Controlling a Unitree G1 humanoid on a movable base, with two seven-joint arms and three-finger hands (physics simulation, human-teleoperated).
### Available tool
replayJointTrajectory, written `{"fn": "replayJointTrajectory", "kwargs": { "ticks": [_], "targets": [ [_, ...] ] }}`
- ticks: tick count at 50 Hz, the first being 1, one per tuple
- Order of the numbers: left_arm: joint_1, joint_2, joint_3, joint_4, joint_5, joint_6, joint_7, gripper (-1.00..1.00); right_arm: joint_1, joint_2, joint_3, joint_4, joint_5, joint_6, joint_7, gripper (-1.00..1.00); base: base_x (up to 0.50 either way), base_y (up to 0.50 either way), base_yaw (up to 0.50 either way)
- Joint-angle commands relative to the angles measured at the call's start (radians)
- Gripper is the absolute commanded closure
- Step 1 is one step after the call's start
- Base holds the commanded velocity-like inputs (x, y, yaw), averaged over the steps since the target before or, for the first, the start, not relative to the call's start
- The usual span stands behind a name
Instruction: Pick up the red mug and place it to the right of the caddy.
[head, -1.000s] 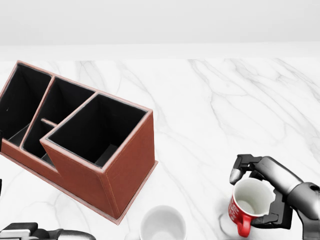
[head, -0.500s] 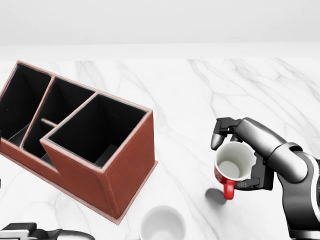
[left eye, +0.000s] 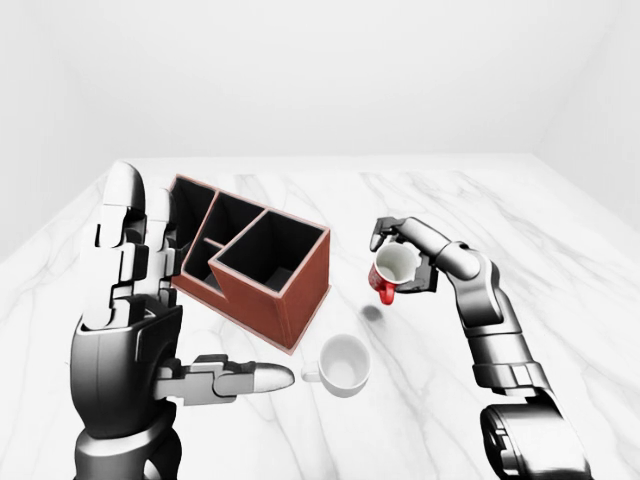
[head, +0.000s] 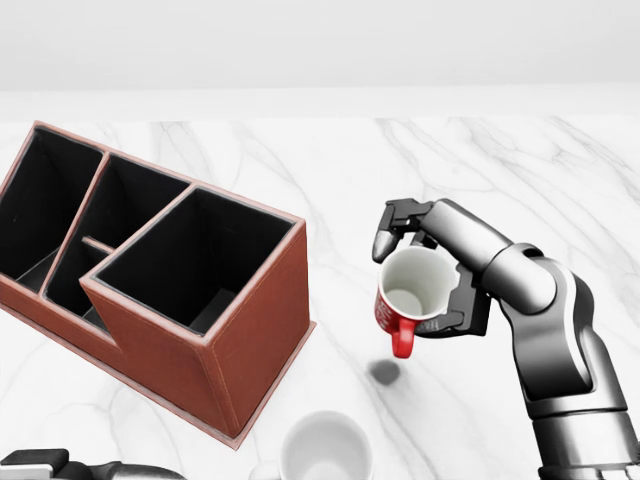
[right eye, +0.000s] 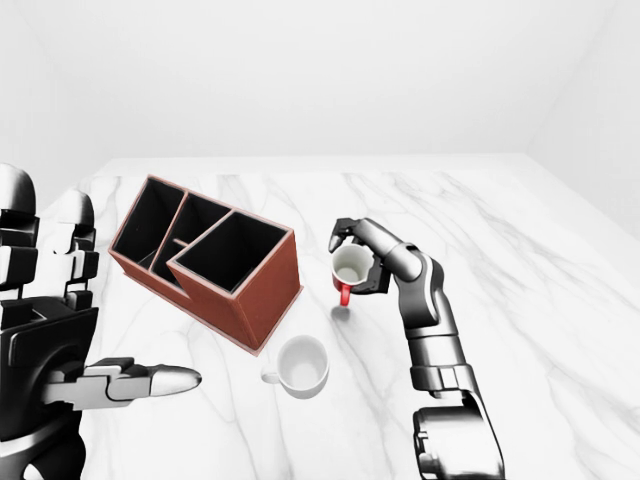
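The red mug (head: 410, 296), white inside, hangs above the marble table with my right hand (head: 414, 284) shut round its body. Its handle points down, and its small shadow (head: 383, 372) lies on the table beneath. The mug is tilted, with its mouth towards the camera. The brown caddy (head: 255, 335), with several black compartments, stands at the left of the head view, a short gap left of the mug. My left hand (left eye: 185, 320) is raised at the left of the left-eye view, fingers upright and spread, holding nothing.
A white mug (head: 325, 448) stands on the table (head: 500, 170) just right of the caddy's near corner, at the bottom edge of the head view. Bare marble stretches right of and above the held mug. The table's far edge meets a plain white wall.
My right hand has lifted the red mug off the table and carried it up and left in the head view, closer to the caddy. The caddy and white mug have not moved.
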Motion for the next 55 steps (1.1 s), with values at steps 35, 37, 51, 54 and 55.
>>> {"fn": "replayJointTrajectory", "kwargs": {
  "ticks": [35, 37, 51, 54, 55],
  "targets": [
    [-0.004, -0.003, 0.013, -0.007, -0.009, 0.000, -0.004, -1.00, 0.021, 0.098, 0.077, -0.026, -0.027, 0.000, -0.005, 1.00, 0.00, 0.00, 0.00],
    [-0.005, -0.003, 0.012, -0.011, -0.008, 0.000, -0.004, -1.00, 0.019, 0.101, 0.078, -0.029, -0.030, 0.000, -0.002, 1.00, 0.00, 0.00, 0.00],
    [-0.004, -0.002, 0.017, -0.009, -0.011, 0.000, -0.004, -1.00, 0.020, 0.109, 0.076, -0.005, -0.037, 0.000, -0.014, 1.00, 0.00, 0.00, 0.00],
    [-0.005, -0.002, 0.015, -0.010, -0.009, 0.000, -0.004, -1.00, 0.015, 0.109, 0.073, 0.008, -0.031, 0.000, -0.022, 1.00, 0.00, 0.00, 0.00],
    [-0.005, -0.003, 0.016, -0.009, -0.010, 0.000, -0.005, -1.00, 0.019, 0.113, 0.077, -0.002, -0.031, 0.000, -0.021, 1.00, 0.00, 0.00, 0.00]
  ]
}}
